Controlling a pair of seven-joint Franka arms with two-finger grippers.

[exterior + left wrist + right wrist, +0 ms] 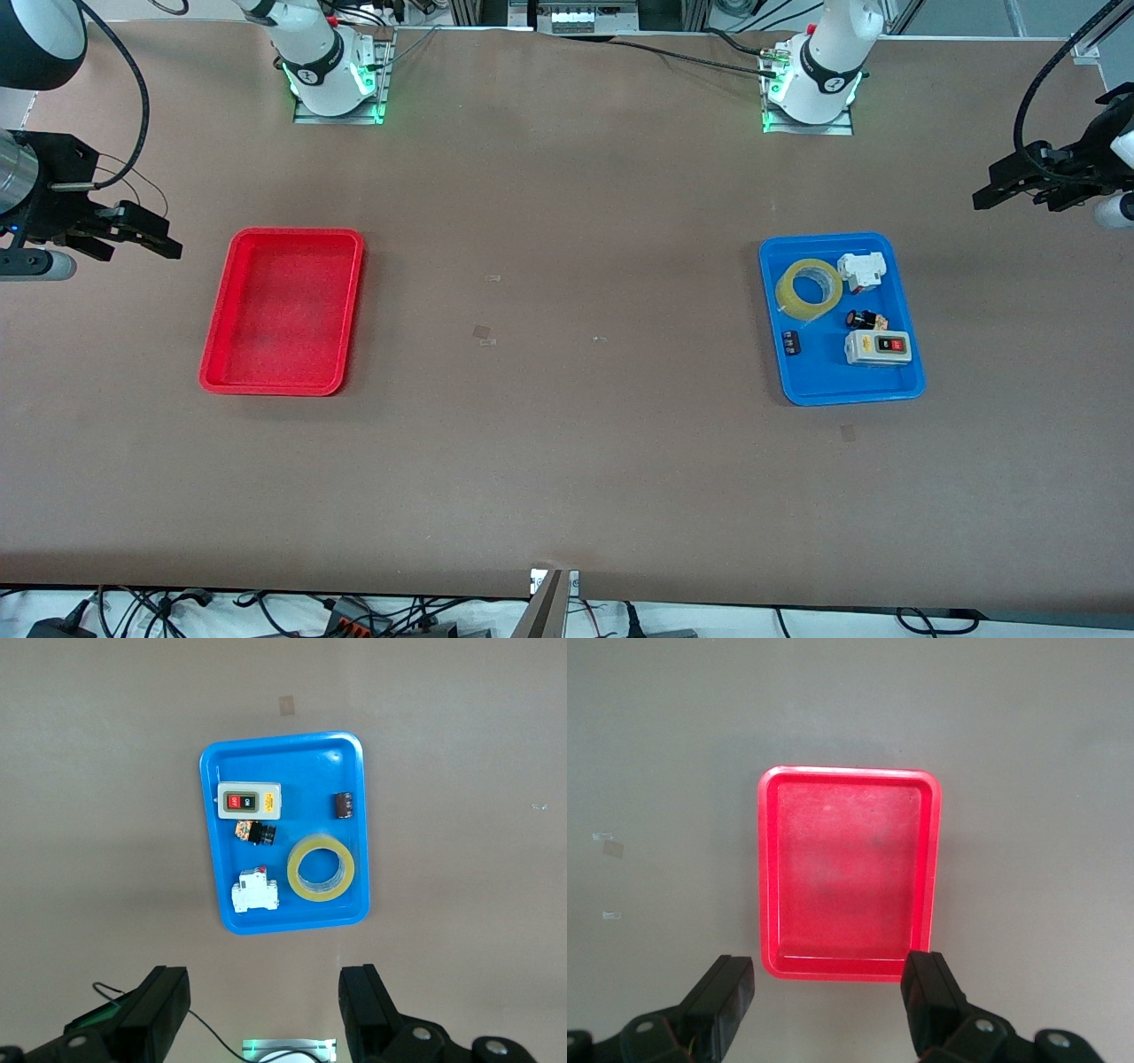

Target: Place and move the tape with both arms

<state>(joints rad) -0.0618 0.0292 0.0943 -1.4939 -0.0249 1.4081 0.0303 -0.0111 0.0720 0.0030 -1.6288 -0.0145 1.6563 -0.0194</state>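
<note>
brown bench is carrying two trays well apart: a red tray toward the right arm's end and a blue tray toward the left arm's end. yellowish tape is lying flat in the blue tray, beside a white breaker and farther from the front camera than a grey switch box. left gripper is hanging with fingers spread, high over the bench beside the blue tray. right gripper is hanging spread too, over the bench beside the red tray, gripping nothing.
</note>
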